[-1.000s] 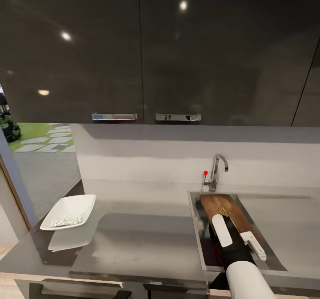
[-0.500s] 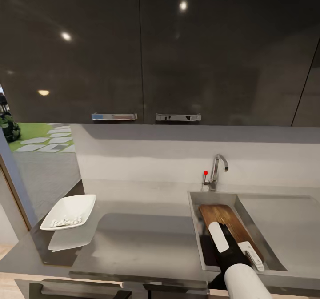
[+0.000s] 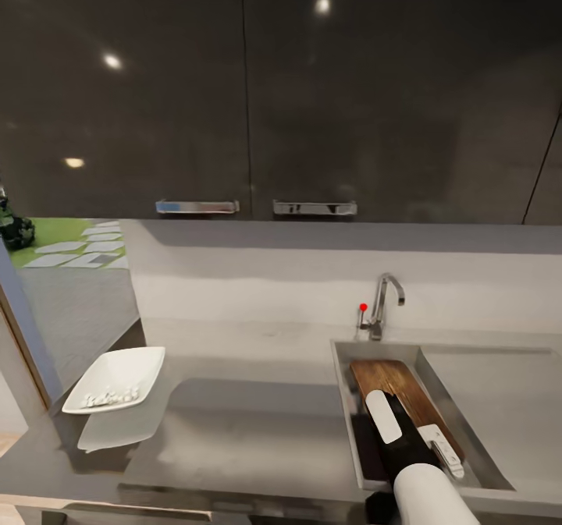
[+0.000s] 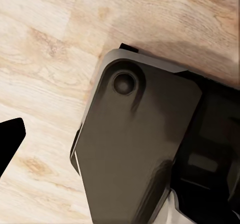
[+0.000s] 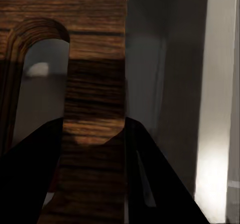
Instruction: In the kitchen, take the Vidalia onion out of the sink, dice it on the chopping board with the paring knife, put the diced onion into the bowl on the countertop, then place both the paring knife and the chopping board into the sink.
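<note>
1. Far left of the head view: a window opening (image 3: pixel 55 252) looks out on green grass with pale stepping stones.
2. Lower left: the bowl (image 3: pixel 115 379), white and shallow, sits on the countertop (image 3: pixel 242 423) and holds small white pieces, the diced onion (image 3: pixel 103 395). The glossy grey worktop mirrors the bowl just below it.
3. Upper half: glossy black upper cabinets (image 3: pixel 312 88) with two chrome handles (image 3: pixel 314 207) reflect ceiling lights; beneath them runs a pale wall (image 3: pixel 273 283).
4. Right of centre: a chrome tap (image 3: pixel 384 303) with a red-tipped lever stands behind the sink (image 3: pixel 476 384).
5. Lower right: the chopping board (image 3: pixel 394 388) lies tilted inside the sink basin, its far end toward the tap.
6. Lower right: the right arm (image 3: pixel 414 462) reaches down into the basin over the board. In the right wrist view the right gripper (image 5: pixel 95 184) shows two dark fingers (image 5: pixel 30 184) flanking the board's wood grain; whether they clasp it cannot be told.
7. Left wrist view: the left gripper (image 4: pixel 7 144) appears as one dark fingertip above the light wood floor (image 4: pixel 45 49) and the robot's dark base (image 4: pixel 145 149); its state cannot be told.
</note>
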### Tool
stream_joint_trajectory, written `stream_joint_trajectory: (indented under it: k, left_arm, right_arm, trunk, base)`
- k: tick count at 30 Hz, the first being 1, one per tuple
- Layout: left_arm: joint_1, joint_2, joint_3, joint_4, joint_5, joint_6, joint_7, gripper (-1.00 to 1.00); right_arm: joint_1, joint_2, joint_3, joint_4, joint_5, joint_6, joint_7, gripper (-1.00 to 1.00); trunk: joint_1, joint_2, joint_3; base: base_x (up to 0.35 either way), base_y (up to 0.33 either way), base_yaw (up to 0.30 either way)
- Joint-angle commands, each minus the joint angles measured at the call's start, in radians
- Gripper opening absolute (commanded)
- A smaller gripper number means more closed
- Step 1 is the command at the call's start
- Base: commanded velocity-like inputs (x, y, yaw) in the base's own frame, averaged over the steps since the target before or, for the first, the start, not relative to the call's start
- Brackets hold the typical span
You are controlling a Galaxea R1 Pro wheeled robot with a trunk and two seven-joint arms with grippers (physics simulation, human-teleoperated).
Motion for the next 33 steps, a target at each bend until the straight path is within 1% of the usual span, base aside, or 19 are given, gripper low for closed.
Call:
stream_joint_trajectory:
  k: [1,13,22,26,33]
  left_arm:
    - [-0.001,-0.001,-0.008,0.004,0.006,-0.005,0.001,1.0]
    - [-0.001,-0.001,-0.008,0.004,0.006,-0.004,-0.001,1.0]
    - [-0.001,-0.001,-0.008,0.004,0.005,-0.004,-0.006,1.0]
    - [-0.001,-0.001,-0.008,0.004,0.005,-0.003,-0.004,1.0]
    - [-0.001,-0.001,-0.008,0.004,0.006,-0.002,-0.004,1.0]
  right_arm:
    - [0.0,0.001,-0.002,-0.001,-0.003,-0.006,0.0,-1.0]
    - [0.0,0.001,-0.002,-0.001,-0.001,-0.006,0.0,-1.0]
    - [0.0,0.001,-0.002,0.0,-0.001,-0.006,0.001,-1.0]
    - [0.0,0.001,-0.002,0.002,0.001,-0.006,0.018,-1.0]
    - [0.0,0.001,-0.004,0.052,0.003,-0.015,0.035,-1.0]
  trunk:
    - [0.001,-0.001,0.0]
    - [0.001,-0.001,0.0]
    - [0.001,-0.001,0.0]
    - [0.001,-0.001,0.0]
    - [0.001,-0.001,0.0]
  base:
    - [0.138,0.0,0.0]
    - [0.033,0.0,0.0]
    - [0.162,0.0,0.0]
    - [0.038,0.0,0.0]
    - [0.004,0.0,0.0]
